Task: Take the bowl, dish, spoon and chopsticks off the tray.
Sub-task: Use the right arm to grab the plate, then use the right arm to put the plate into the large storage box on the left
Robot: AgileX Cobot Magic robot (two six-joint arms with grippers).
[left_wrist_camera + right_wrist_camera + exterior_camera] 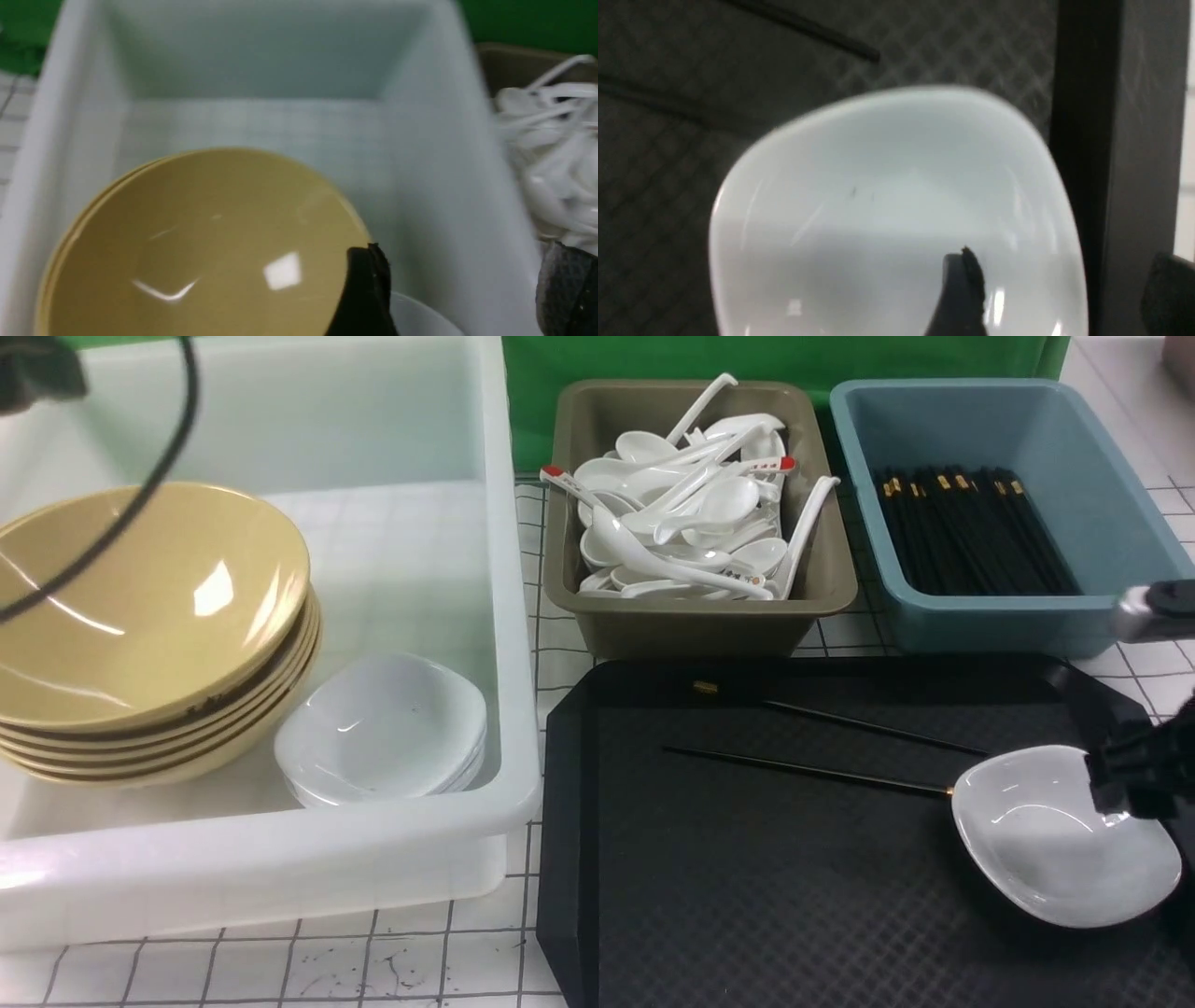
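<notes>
Here, over a white gridded table (373, 961) with green backdrop (747, 359), left hand (462, 261) and right hand (1064, 261) gape, released

The left arm shows only as a blurred black housing (33, 373) at eleven o'clock in the front view; beside it a thin black cable (177, 439) sweeps in a long curve. Seen from its wrist, the left pincer (462, 284) has two dark fingers (366, 294); one is smooth, matte black and tapers to a small point; the other is charcoal with a fine diamond-knurled pad. At three o'clock in the front view a short silver-grey cylinder (1134, 613) meets a black link; toward four o'clock the right pincer (1120, 789) is blocky, matte black, with stepped edges; from its own wrist its finger is likewise black and narrows to a point.
</notes>
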